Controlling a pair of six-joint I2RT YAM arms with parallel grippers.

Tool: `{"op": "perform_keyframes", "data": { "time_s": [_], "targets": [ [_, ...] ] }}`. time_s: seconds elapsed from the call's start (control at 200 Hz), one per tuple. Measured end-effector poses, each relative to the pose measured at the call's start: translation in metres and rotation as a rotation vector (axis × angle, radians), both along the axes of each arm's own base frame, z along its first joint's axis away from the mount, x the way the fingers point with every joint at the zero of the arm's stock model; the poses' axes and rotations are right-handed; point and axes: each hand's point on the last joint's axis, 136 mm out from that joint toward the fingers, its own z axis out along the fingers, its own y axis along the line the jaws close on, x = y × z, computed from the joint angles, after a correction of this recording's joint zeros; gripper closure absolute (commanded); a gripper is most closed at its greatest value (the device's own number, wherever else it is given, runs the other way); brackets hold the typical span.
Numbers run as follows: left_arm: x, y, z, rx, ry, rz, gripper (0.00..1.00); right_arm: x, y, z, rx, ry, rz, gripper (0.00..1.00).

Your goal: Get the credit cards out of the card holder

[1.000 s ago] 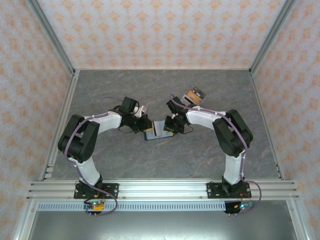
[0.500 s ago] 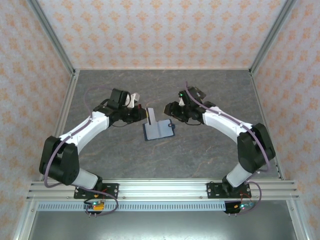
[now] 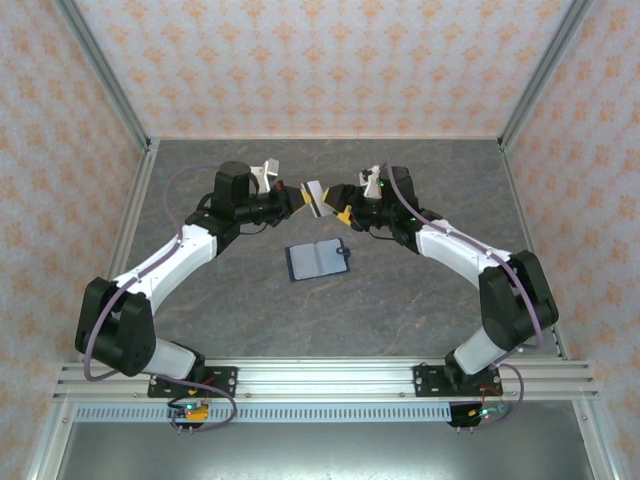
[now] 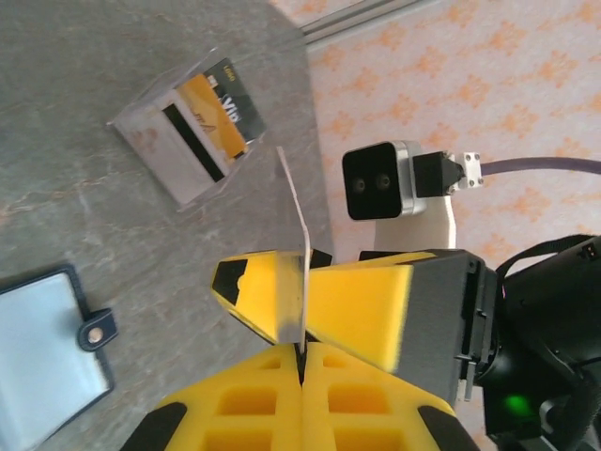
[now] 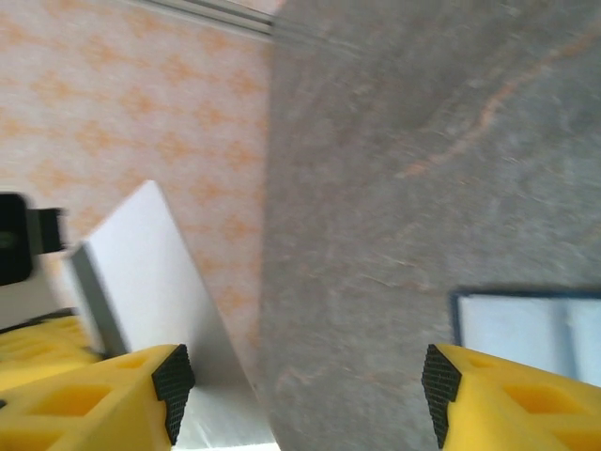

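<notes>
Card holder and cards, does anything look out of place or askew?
Nothing damaged. The card holder lies open, flat on the table. The other cards sit overlapping in a row, and one card stands on edge, pinched in the left gripper above the table.

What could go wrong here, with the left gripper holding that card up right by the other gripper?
The left gripper pinches the card only by one thin edge, so it might pivot or slip and drop. The right gripper is open, with the card off to one side rather than centred between its jaws, so closing might nudge it instead of gripping it.
</notes>
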Motion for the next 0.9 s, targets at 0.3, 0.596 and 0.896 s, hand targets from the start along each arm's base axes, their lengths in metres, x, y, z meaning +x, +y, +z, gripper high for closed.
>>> {"op": "perform_keyframes", "data": {
  "time_s": [0.3, 0.596, 0.896],
  "targets": [
    [0.003, -0.010, 0.005, -0.065, 0.035, -0.035, 0.96, 0.005, 0.001, 0.027, 0.133, -0.024, 0.042, 0.56],
    [0.004, -0.010, 0.010, -0.070, 0.037, -0.029, 0.90, 0.002, 0.003, 0.033, 0.163, -0.033, 0.082, 0.86],
    [0.001, 0.010, -0.023, 0.120, 0.125, 0.025, 0.27, 0.010, -0.012, 0.014, 0.024, -0.055, 0.061, 1.00]
  ]
}}
